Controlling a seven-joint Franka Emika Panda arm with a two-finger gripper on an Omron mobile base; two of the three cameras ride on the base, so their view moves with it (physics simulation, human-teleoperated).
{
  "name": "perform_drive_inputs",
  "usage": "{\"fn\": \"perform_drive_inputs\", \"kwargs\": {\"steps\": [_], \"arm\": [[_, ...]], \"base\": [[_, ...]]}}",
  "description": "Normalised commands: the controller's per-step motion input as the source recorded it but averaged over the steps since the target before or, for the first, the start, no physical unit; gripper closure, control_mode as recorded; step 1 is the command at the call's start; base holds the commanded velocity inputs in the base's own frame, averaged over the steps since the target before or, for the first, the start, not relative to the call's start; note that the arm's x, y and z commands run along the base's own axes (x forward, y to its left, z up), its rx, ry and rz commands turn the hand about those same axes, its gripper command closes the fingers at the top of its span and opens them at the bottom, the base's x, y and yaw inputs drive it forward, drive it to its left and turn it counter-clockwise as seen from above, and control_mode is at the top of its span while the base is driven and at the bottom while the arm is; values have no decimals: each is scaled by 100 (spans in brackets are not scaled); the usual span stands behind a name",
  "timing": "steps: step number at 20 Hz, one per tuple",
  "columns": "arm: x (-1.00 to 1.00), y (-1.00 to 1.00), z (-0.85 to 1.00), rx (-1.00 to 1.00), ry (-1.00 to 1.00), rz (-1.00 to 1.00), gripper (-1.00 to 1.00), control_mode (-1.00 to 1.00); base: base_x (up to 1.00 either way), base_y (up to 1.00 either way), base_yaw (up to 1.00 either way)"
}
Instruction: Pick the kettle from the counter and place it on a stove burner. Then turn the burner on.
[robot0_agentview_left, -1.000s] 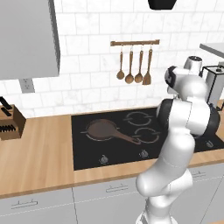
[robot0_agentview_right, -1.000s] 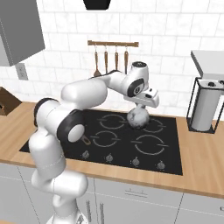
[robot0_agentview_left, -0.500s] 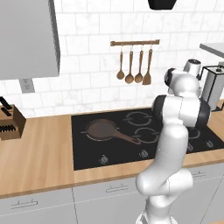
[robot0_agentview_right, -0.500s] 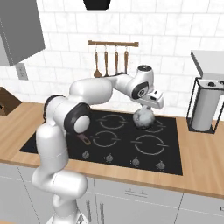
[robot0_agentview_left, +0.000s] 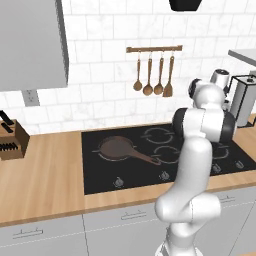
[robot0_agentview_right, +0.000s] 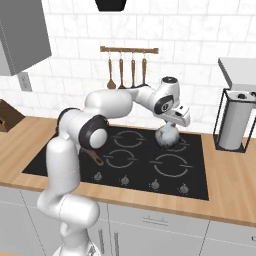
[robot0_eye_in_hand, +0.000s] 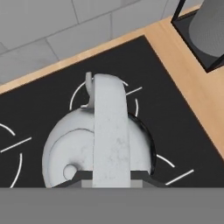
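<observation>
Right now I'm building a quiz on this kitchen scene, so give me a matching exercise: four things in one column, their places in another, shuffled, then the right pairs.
Things:
1. kettle
2. frying pan
3. wooden utensils
4. knife block

Places:
A. hanging on a rail on the tiled wall
B. on the counter, at the far left
C. over the cooktop's back right burner, in the claw
D. on a left burner of the cooktop

Pairs: 1-C, 2-D, 3-A, 4-B
</observation>
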Motion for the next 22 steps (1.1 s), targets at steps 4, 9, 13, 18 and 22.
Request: {"fn": "perform_drive_inputs", "kwargs": {"steps": [4,9,13,18,22], "arm": [[7,-2,-40,0,0,-2,100,-100],[10,0,-24,0,-1,-3,100,-100],[28,-4,0,0,-1,-6,100,-100],[36,-13,0,2,-2,-9,100,-100],[34,-17,0,6,-3,-10,100,-100]], "base": [[0,0,0],[0,0,0],[0,0,0],[0,0,0],[0,0,0]]}}
